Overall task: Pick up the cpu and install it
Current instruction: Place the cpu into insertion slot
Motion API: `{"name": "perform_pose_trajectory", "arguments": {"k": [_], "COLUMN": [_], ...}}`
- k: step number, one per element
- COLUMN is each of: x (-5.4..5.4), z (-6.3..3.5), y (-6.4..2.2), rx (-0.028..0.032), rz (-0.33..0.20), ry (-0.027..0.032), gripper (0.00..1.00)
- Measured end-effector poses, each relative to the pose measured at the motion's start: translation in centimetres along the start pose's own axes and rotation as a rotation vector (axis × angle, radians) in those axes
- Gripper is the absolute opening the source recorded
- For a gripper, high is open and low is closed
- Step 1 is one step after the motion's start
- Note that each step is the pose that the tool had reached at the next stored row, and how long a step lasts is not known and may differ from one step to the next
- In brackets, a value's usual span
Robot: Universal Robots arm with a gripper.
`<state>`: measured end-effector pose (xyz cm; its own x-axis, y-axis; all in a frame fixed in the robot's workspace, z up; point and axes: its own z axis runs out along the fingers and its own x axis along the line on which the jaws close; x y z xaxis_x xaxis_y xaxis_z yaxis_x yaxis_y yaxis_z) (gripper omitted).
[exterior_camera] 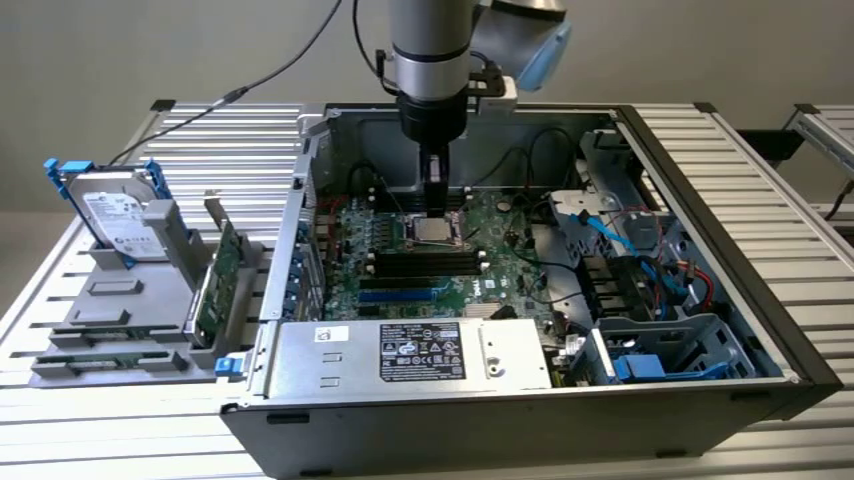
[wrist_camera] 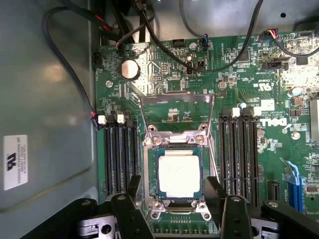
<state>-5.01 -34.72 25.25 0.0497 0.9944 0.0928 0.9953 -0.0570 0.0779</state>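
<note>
The cpu, a small square chip with a dull silver top, lies flat in the motherboard socket, whose load plate is swung open. My gripper hangs straight over it. Its black fingers stand one on each side of the chip, with a gap between each finger and the chip's edge. The gripper is open and holds nothing. In the exterior view the gripper reaches down into the open computer case, just above the cpu.
Memory slots flank the socket on both sides. Black cables cross the board's far edge. A power supply and a drive cage sit inside the case. Outside, on the exterior view's left, stand a hard drive and green cards.
</note>
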Motion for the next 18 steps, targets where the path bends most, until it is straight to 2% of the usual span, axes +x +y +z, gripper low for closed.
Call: {"name": "perform_pose_trajectory", "arguments": {"k": [4, 6, 7, 9, 10, 11, 12, 14, 18], "x": [0.1, 0.2, 0.2, 0.2, 0.2, 0.3, 0.3, 0.3, 0.4], "z": [-1.51, -2.02, -2.18, -2.36, -2.37, -2.38, -2.38, -2.32, -2.21], "y": [0.15, 0.20, 0.23, 0.35, 0.49, 0.70, 0.99, 1.84, 3.77], "rx": [0.0014, 0.0022, 0.0024, 0.0029, 0.0031, 0.0034, 0.0036, 0.0039, 0.0055], "rz": [0.000, 0.000, 0.000, 0.000, 0.000, 0.000, 0.000, 0.000, 0.001], "ry": [0.0001, -0.0001, 0.0000, 0.0001, 0.0003, 0.0002, 0.0003, 0.0012, 0.0078], "gripper": [0.60, 0.47, 0.47, 0.36, 0.36, 0.24, 0.24, 0.13, 0.11]}}
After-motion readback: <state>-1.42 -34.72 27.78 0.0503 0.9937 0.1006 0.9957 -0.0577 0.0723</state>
